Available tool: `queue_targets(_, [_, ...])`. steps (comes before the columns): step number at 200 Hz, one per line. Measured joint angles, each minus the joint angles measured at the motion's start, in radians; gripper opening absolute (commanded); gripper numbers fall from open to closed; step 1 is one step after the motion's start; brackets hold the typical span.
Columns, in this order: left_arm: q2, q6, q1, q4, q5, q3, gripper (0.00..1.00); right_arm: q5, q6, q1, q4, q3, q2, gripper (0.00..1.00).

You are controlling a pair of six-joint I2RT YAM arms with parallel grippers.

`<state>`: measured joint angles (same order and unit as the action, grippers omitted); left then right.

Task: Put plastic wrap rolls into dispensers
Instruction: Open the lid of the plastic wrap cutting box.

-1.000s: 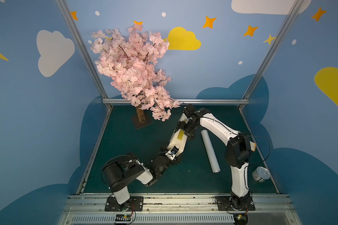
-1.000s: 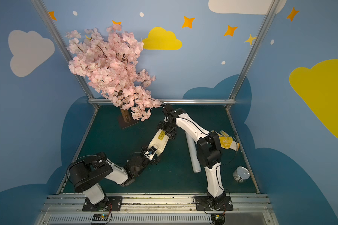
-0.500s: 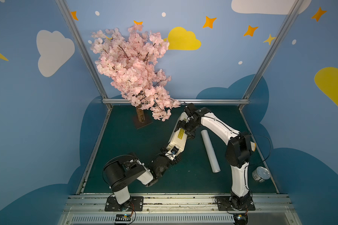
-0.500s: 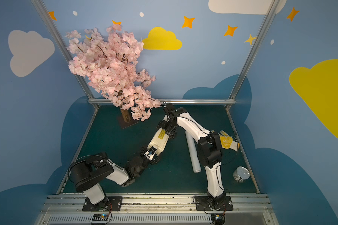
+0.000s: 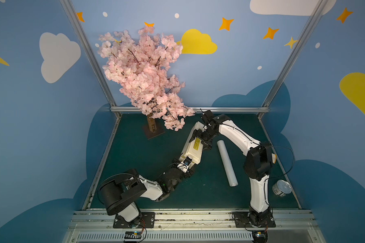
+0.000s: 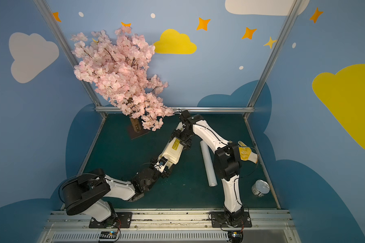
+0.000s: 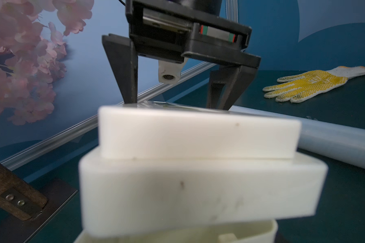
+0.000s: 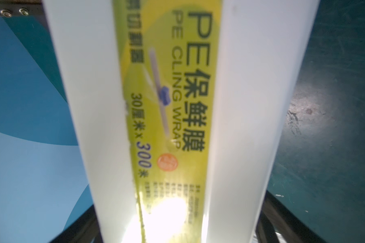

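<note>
The dispenser [image 5: 195,147] [image 6: 175,147] is a long cream box with a yellow label [image 8: 167,105], lying slantwise mid-table. My left gripper [image 5: 185,166] [image 6: 162,165] is shut on its near end. In the left wrist view that end [image 7: 198,185] fills much of the picture and hides my own fingers. My right gripper [image 5: 202,138] [image 6: 182,138] [image 7: 174,104] is shut across the far part, with dark fingers [image 8: 272,223] tight against both sides of the box. The plastic wrap roll [image 5: 227,163] [image 6: 208,164] [image 7: 335,145] lies free on the mat, just right of the dispenser.
A pink blossom tree [image 5: 143,73] on a dark base plate [image 5: 154,132] stands at the back left, its branches close to the dispenser's far end. A silver tin can [image 5: 281,188] lies at the front right. A yellow glove [image 6: 247,154] [image 7: 310,84] lies behind the right arm.
</note>
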<state>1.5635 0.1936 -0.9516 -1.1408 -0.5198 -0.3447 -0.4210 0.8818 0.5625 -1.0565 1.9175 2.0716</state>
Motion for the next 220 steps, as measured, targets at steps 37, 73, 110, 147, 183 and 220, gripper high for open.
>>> queue_targets(37, [-0.032, -0.019, -0.003, 0.053, -0.008, -0.001, 0.02, -0.036, -0.005, -0.014, -0.021, 0.014, 0.000, 0.85])
queue_targets(73, [-0.018, -0.030, -0.005, 0.051, -0.012, -0.014, 0.02, -0.070, -0.023, -0.038, -0.029, 0.014, 0.000, 0.80])
queue_targets(110, [-0.011, -0.050, -0.007, 0.094, -0.056, -0.008, 0.02, -0.110, -0.055, -0.113, -0.015, 0.014, -0.017, 0.80])
queue_targets(147, [-0.013, -0.053, -0.007, 0.140, -0.092, 0.001, 0.02, -0.121, -0.085, -0.193, -0.007, 0.031, -0.037, 0.81])
queue_targets(183, [-0.053, -0.092, -0.007, 0.224, -0.103, -0.009, 0.20, -0.116, -0.146, -0.185, -0.028, 0.033, -0.037, 0.82])
queue_targets(220, [-0.170, -0.205, -0.007, 0.439, -0.113, -0.063, 0.61, -0.065, -0.245, -0.174, -0.052, 0.000, -0.050, 0.83])
